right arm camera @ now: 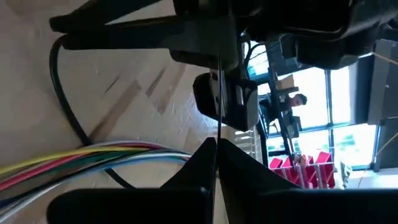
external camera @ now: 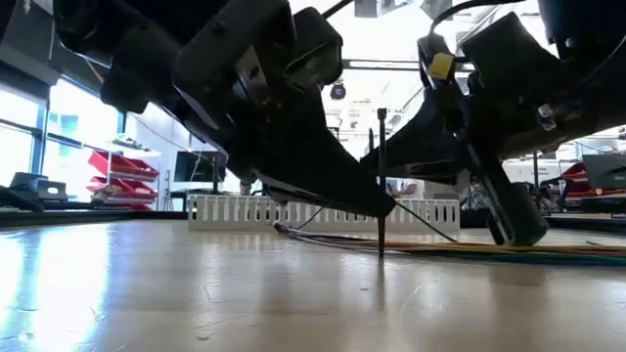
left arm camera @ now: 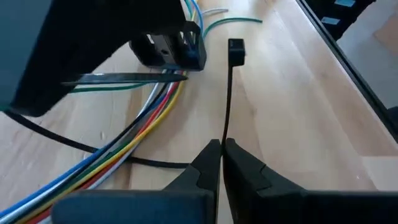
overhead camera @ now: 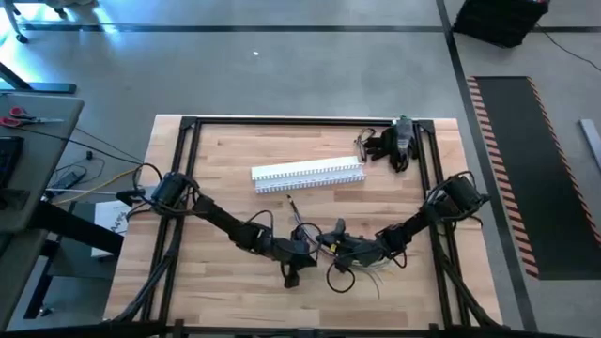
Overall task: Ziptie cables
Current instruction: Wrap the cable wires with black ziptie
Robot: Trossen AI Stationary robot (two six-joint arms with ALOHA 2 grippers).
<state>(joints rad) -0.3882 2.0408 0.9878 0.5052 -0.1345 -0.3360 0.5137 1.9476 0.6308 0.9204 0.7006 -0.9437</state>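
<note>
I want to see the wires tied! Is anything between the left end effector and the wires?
Nothing visible. The left end effector, shut on a black zip tie, sits right beside the cables; the right end effector hovers over them.

Wood-plank counter (overhead camera: 235,155), black frame around the edge. On it: white slotted channel (overhead camera: 307,175) toward the far side, cables (overhead camera: 362,272) bunched near the front, dark clutter (overhead camera: 394,143) in the far right corner

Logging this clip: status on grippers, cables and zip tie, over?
Left gripper shut on zip tie, held upright. Right gripper shut on a thin dark strand. Cables loose on table, not yet tied. Nothing blocking.
</note>
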